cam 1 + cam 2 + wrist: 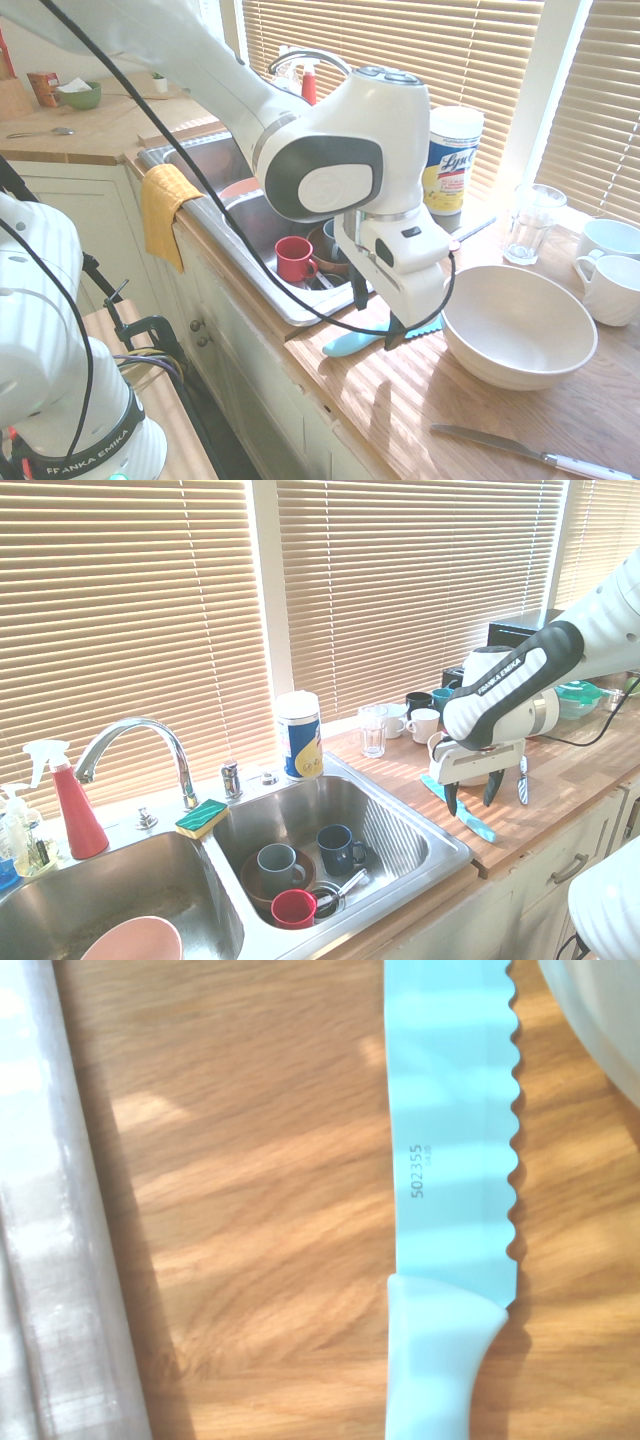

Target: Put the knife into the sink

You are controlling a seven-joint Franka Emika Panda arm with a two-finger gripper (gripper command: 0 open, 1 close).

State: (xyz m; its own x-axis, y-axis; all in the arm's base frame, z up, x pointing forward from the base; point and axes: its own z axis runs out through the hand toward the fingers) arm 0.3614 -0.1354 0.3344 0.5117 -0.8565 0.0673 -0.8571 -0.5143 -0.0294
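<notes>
The turquoise knife (349,344) lies flat on the wooden counter between the sink's shiny rim (297,309) and a big cream bowl (518,325), handle towards the counter's front edge. My gripper (377,315) is low over its middle, open, with one finger on each side of the knife and nothing held. From the other side the gripper (470,798) hides only a small part of the knife (479,826), right of the sink (441,846). The wrist view shows the serrated blade (450,1160) meeting the handle from close by.
The near basin holds a red cup (293,258), two mugs and a brown bowl. A silver knife (530,452) lies near the counter's front edge. A glass (530,222), white mugs (610,270) and a wipes canister (455,150) stand behind. A yellow cloth (165,205) hangs off the sink.
</notes>
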